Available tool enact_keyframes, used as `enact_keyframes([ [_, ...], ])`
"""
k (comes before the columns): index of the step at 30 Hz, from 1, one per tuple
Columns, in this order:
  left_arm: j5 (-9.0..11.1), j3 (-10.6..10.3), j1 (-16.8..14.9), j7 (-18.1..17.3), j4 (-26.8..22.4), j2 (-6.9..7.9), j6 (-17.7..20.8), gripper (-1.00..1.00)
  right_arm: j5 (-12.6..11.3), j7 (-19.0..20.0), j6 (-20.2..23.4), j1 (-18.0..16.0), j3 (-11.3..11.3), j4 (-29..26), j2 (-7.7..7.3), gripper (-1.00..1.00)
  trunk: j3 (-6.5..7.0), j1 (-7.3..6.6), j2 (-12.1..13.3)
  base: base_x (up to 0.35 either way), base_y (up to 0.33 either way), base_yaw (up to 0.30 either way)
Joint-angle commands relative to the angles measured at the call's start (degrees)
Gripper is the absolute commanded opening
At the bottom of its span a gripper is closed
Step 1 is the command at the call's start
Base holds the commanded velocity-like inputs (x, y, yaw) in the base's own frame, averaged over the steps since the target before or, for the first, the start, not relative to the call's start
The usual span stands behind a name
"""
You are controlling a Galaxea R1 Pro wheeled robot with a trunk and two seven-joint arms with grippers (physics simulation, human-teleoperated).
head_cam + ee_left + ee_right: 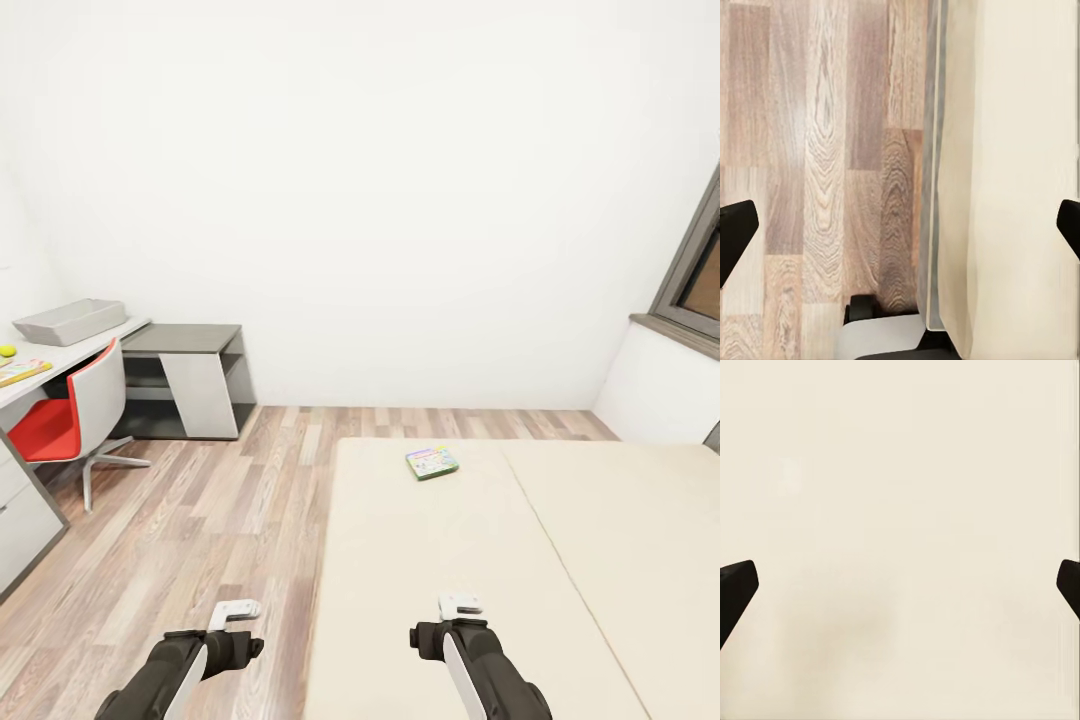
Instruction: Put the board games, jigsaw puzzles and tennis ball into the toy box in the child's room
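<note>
Both hands are hanging wide and empty, left hand over the bed edge, right hand over the mattress. The board game is lying well ahead; reaching from here is risking an overstretched, slipping grip.

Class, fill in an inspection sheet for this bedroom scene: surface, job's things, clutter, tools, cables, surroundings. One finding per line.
Surface: cream bed in two sections; grey table at far left.
Job's things: one board game flat on the bed; toy box, tennis ball and a flat colourful item on the table.
Clutter: nothing seen.
Tools: left tool open over the floor beside the bed edge; right tool open over the mattress; both empty.
Cables: nothing seen.
Surroundings: red chair, low cabinet, wood floor, white wall, window at right.
</note>
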Motion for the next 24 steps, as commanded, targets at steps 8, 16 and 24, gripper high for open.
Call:
enact_keyframes([
  [8, 0.1, 0.2, 0.0, -0.2, -0.1, -0.02, 0.4, 1.0, -0.2, -0.3, 0.2, 0.0, 0.0, -0.1, 0.02, 1.0, -0.13, 0.04, -0.1, 0.0, -0.139, 0.0],
  [16, 0.1, 0.2, 0.0, -0.2, -0.1, -0.02, 0.4, 1.0, -0.2, -0.3, 0.2, 0.0, 0.0, -0.1, 0.02, 1.0, -0.13, 0.04, -0.1, 0.0, -0.077, 0.0],
  [24, 0.1, 0.1, 0.0, -0.2, -0.1, -0.02, 0.4, 1.0, -0.2, -0.3, 0.2, 0.0, 0.0, -0.1, 0.02, 1.0, -0.13, 0.04, -0.1, -0.002, -0.1, 0.0],
])
